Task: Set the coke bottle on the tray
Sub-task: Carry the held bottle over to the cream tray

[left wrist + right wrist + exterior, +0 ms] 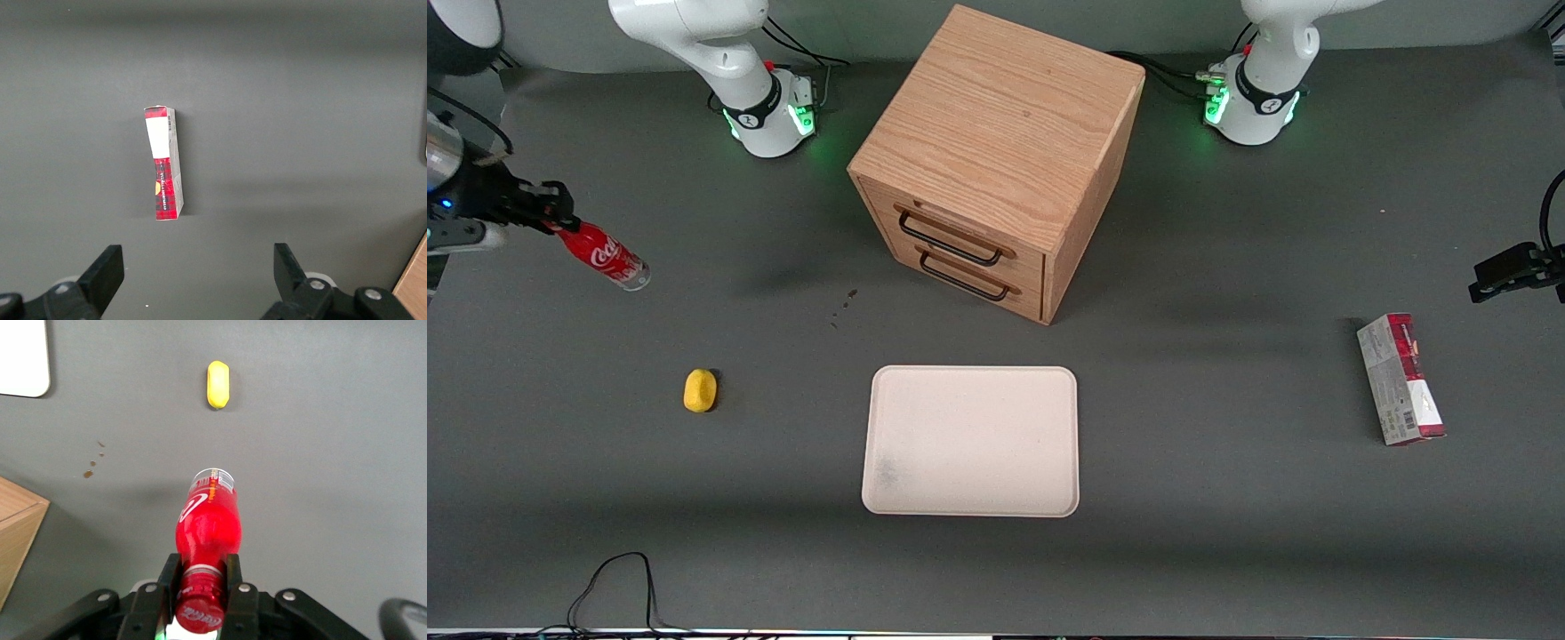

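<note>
A: Where's the bottle just now?

B: In the hand, at the working arm's end of the surface. The two fingers are closed on the neck just under the cap, one on each side. In the front view it looks lifted off the surface, though I can't be sure the clear base isn't touching.

A: How does it lie?

B: Nearly upright, base down. In the front view the long axis runs from the cap at about 10 o'clock to the base at about 4 o'clock, so the base leads and points away from the hand.

A: And the tray?

B: Well apart from the hand. Seen from the front it sits at roughly 4 o'clock from the bottle, nearer the camera than the cabinet. So in that view the bottle's axis already points roughly that way.

A: Anything along the way?

B: A small yellow thing lies on the surface between the two, nearer the camera than the bottle. In my judgement the carry should pass above it, and the hand will have to lower the base onto the tray before it lets go.
</note>
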Motion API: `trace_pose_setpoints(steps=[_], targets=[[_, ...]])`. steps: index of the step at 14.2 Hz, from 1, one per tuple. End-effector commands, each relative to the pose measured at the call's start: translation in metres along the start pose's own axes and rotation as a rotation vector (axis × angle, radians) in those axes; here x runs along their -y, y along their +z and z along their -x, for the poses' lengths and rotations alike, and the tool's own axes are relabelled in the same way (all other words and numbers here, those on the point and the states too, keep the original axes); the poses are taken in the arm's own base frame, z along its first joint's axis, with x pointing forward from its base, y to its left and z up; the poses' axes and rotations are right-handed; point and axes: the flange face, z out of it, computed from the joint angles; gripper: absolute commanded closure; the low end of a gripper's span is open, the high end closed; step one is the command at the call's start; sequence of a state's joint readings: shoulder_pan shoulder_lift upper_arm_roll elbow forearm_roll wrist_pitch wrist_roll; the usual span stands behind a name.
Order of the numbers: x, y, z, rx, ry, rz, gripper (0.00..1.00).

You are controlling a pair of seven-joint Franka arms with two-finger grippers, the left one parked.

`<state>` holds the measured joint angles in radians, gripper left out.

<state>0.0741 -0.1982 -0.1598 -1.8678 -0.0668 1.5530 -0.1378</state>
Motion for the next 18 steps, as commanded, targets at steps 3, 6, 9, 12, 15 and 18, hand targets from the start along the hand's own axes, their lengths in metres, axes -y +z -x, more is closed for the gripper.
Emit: trace_pose_setpoints(steps=[3, 6, 9, 12, 15, 18], targets=[[0.003, -0.046, -0.018, -0.055, -0.045, -0.029, 1.0], [0.022, -0.073, -0.072, -0.074, -0.07, -0.067, 1.0], [0.069, -0.078, -0.131, -0.064, -0.151, -0.055, 1.0], [0.114, -0.064, -0.177, -0.098, -0.23, -0.068, 1.0], [0.174, -0.055, -0.203, -0.167, -0.308, -0.069, 1.0], [0.281, -0.038, -0.206, -0.236, -0.403, 0.08, 1.0]])
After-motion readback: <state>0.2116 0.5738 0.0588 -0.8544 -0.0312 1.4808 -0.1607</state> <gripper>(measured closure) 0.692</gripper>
